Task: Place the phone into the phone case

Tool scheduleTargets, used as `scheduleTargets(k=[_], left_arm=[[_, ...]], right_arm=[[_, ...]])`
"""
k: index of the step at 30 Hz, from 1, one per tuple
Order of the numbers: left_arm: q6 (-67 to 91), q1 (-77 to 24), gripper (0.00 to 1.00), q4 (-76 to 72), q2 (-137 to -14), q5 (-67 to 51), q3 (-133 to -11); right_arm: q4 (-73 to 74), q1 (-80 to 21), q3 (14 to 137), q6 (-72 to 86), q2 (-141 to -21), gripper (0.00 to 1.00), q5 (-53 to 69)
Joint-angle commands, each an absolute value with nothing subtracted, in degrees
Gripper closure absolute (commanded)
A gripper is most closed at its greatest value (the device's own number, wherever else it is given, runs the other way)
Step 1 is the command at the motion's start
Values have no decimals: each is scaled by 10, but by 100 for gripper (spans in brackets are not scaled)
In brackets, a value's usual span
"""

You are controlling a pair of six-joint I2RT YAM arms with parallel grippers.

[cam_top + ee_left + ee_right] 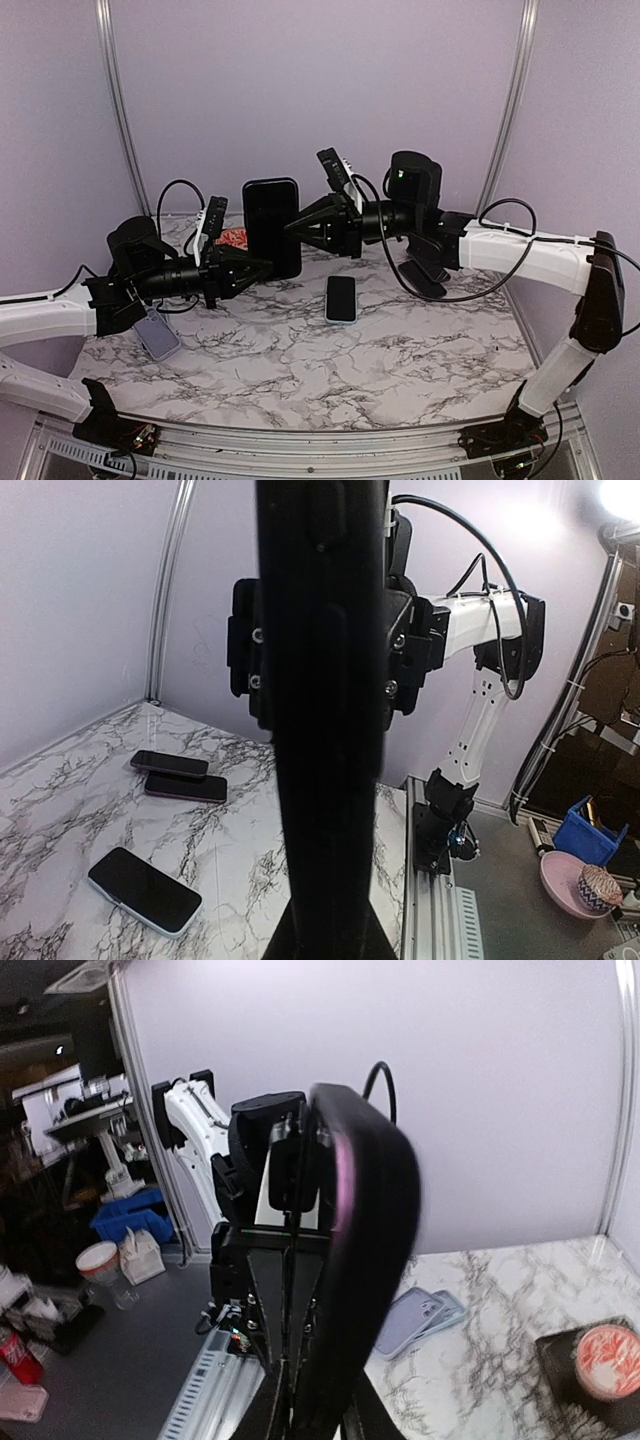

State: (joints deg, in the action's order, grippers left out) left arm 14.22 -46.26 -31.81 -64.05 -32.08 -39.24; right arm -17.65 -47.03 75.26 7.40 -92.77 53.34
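Your left fingers [248, 270] and right fingers [305, 227] are both clamped on the black phone [271, 222], holding it upright between them above the table [400, 370]. You cannot tell whether a case wraps it. A second phone [341, 298] lies flat on the table nearby.

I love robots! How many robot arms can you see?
2. The left arm comes in from the left side, the right arm from the right. The left pincer and right pincer both hold the black phone, upright in the middle. None looks hidden.
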Motion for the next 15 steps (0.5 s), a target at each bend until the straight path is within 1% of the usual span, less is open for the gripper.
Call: scheduleTargets(k=[1, 2, 3, 4, 5, 6, 7, 9, 11, 12, 14, 15], left_arm=[[130, -465, 100, -350, -633, -317, -390], [131, -465, 100, -349, -633, -312, -390], [132, -465, 98, -348, -632, -303, -390], [136, -465, 80, -346, -632, -283, -390], [138, -465, 58, -340, -630, -257, -389], [139, -465, 40, -332, -628, -220, -388], [141, -465, 27, -319, -626, -179, -388], [149, -465, 16, -284, -621, -65, -392], [165, -463, 11, -233, -621, 52, -403], [178, -461, 8, -202, -625, 110, -411], [209, -451, 3, -134, -636, 187, -429], [225, -443, 1, -107, -642, 203, -437]], right_arm=[[-178, -473, 775, 84, -938, 95, 530], [-180, -472, 774, 88, -939, 100, 530], [-179, -471, 775, 96, -941, 100, 525], [-178, -468, 775, 105, -942, 100, 517], [-176, -464, 776, 119, -945, 100, 505], [-173, -456, 778, 135, -949, 100, 493], [-173, -447, 779, 154, -953, 100, 480], [-169, -423, 780, 203, -967, 100, 438], [-146, -399, 785, 267, -990, 100, 371], [-132, -389, 791, 291, -1007, 100, 359], [-116, -372, 811, 333, -1060, 100, 382], [-116, -365, 824, 344, -1089, 100, 407]])
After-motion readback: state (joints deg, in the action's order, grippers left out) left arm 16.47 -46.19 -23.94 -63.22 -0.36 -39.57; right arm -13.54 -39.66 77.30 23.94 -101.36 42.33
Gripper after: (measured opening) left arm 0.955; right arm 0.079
